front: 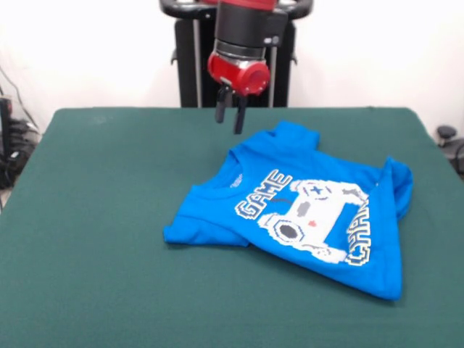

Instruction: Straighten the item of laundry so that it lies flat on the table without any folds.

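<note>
The item of laundry is a bright blue T-shirt with a white-grey game controller print and "GAME" lettering, lying right of the middle of the dark green table. Its left side is spread out near the collar, and its right edge is bunched into a raised fold. One sleeve points toward the far side. My gripper hangs above the table just left of that sleeve, apart from the cloth. Its two dark fingers stand a little apart with nothing between them.
The table's left third is bare green cloth. Cables and dark equipment sit off the table's left edge, and a small dark object sits off its right edge.
</note>
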`<state>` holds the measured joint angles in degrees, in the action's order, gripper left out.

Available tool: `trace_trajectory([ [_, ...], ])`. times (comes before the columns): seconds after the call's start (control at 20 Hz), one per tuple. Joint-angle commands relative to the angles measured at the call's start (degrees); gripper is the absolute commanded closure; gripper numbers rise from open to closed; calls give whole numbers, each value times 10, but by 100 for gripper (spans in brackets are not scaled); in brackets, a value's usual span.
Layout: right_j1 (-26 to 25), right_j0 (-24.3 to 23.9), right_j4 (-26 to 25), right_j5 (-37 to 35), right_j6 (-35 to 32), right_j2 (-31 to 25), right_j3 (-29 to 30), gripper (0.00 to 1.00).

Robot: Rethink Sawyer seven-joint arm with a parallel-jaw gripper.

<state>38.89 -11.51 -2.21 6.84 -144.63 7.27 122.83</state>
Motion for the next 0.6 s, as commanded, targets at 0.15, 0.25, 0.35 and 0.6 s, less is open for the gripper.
trace_trajectory([
  [0.15,17,58,81,-100,-74,-42,-64,0],
  [0.25,18,70,90,-107,-71,-30,-73,0],
  [0.35,20,81,99,-121,-69,-23,-85,0],
  [0.6,9,98,116,-123,-70,-19,-109,0],
])
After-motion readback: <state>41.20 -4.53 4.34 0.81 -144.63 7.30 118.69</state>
